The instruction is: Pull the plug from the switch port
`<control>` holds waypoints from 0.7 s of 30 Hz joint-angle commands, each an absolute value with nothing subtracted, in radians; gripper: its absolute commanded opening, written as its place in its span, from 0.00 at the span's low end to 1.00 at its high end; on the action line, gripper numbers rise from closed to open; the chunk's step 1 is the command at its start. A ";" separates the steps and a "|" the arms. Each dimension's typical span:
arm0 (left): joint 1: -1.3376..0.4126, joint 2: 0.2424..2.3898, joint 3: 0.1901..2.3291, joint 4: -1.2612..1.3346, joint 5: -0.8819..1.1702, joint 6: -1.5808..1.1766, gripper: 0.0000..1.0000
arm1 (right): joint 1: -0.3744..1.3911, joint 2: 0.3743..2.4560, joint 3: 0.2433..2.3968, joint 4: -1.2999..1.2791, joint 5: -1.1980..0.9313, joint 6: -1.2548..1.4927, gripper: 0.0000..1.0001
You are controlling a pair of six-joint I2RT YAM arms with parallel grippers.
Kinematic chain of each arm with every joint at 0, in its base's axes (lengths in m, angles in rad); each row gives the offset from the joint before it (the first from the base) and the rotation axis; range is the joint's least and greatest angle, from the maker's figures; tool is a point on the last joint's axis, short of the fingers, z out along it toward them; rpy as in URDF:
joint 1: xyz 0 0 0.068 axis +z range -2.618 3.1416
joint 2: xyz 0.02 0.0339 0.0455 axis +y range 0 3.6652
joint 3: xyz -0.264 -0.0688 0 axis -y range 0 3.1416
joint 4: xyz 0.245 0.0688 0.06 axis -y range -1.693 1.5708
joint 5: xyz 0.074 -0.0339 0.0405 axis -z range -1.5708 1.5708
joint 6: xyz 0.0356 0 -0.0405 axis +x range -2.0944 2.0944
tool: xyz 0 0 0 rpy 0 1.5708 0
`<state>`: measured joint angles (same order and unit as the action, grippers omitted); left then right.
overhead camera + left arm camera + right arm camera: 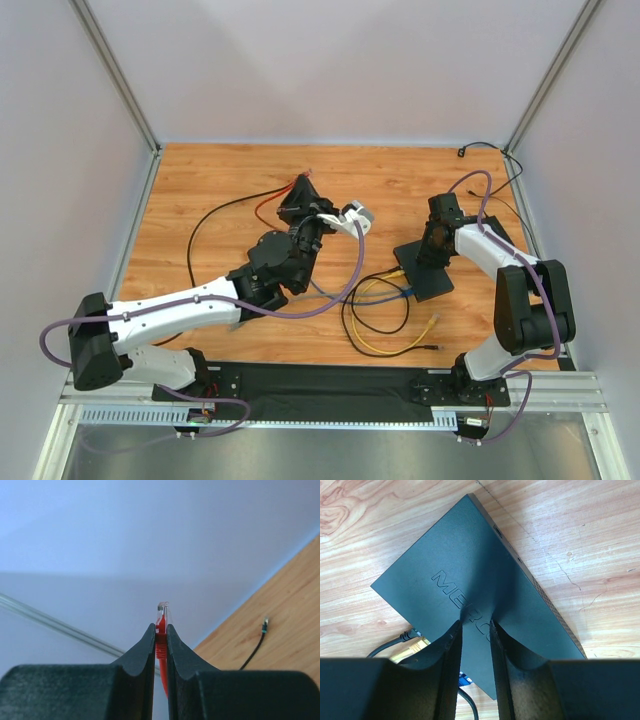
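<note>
The flat black switch box (428, 268) lies right of centre on the wooden table; its embossed top fills the right wrist view (470, 565). My right gripper (475, 624) rests its tips on the box top, jaws a little apart, holding nothing. Yellow (414, 647), black (405, 637) and blue (465, 680) plugs sit in the box's near-left edge. My left gripper (160, 632) is shut on a red plug (162, 622) with a clear tip, held in the air left of the box (303, 190), clear of it. The red cable (268, 206) trails down from it.
Yellow, blue and black cables (385, 320) loop on the table in front of the box. A thin black cord (200, 235) curves at the left, its end also in the left wrist view. A small black plug end (466, 151) with its cord lies at the back right. Walls close three sides.
</note>
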<state>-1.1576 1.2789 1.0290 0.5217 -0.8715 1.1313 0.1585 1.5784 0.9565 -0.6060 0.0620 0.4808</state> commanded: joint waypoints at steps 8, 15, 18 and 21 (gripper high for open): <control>-1.132 1.330 1.106 0.826 -0.936 1.223 0.00 | 0.155 1.620 0.922 -0.640 0.115 0.462 0.31; -0.866 1.338 1.452 -0.191 -0.737 0.381 0.00 | 0.155 1.615 0.920 -0.638 0.104 0.459 0.31; -0.711 1.339 1.512 -0.380 -0.536 0.093 0.00 | 0.156 1.617 0.919 -0.634 0.098 0.460 0.31; -0.585 1.345 1.528 -0.439 -0.415 -0.027 0.00 | 0.160 1.621 0.919 -0.629 0.097 0.460 0.31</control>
<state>-0.6525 1.3472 1.5032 -0.1806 -0.6186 0.2981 0.1593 1.5768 0.9565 -0.6060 0.0605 0.4797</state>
